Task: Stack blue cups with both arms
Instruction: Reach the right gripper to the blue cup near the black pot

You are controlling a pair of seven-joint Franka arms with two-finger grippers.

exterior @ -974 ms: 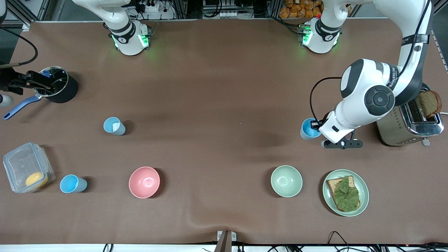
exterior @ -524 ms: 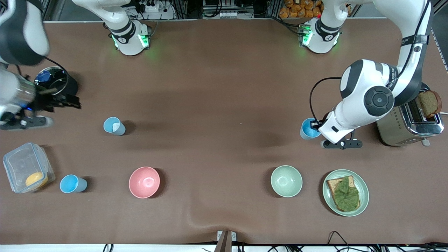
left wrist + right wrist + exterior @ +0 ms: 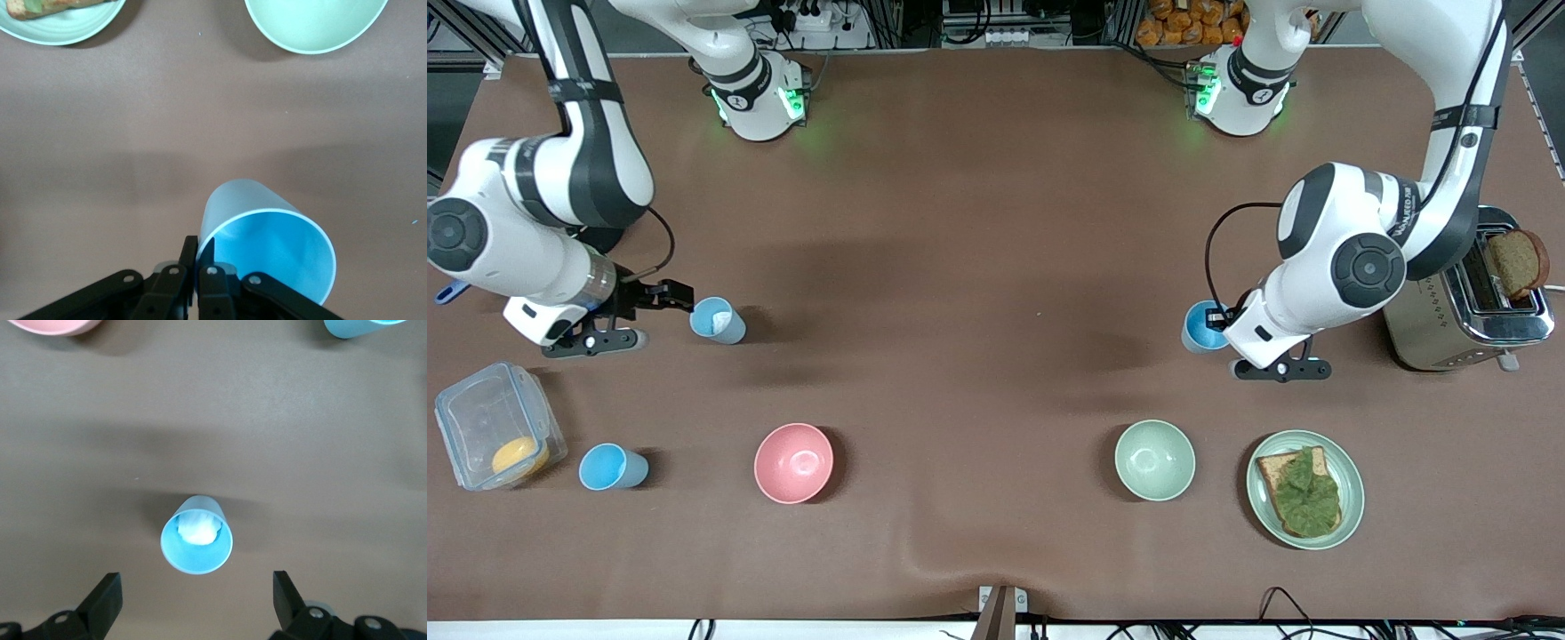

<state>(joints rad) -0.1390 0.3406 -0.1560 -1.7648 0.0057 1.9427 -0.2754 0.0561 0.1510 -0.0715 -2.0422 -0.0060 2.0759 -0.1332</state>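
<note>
**Inspector A:** Left gripper (image 3: 1224, 322) status?

**Inspector B:** Its jaws pinch the rim wall of a blue cup (image 3: 1202, 327), one finger inside and one outside, seen clearly in the left wrist view. That cup is held in the air toward the left arm's end of the table, beside the toaster (image 3: 1467, 302) and farther from the front camera than the green bowl (image 3: 1154, 460).

**Inspector A:** Right gripper (image 3: 669, 296)?

**Inspector B:** Spread wide, still well above a second cup (image 3: 717, 320) that has something white inside. Not touching it. A third cup (image 3: 612, 467) stands near the clear box (image 3: 489, 427), untouched.

**Inspector A:** Step in hand?

**Inspector B:** Pick-up, in my judgement; nothing is stacked. Next, the right gripper should take hold of its cup, and the left should carry its cup over for nesting.
</note>
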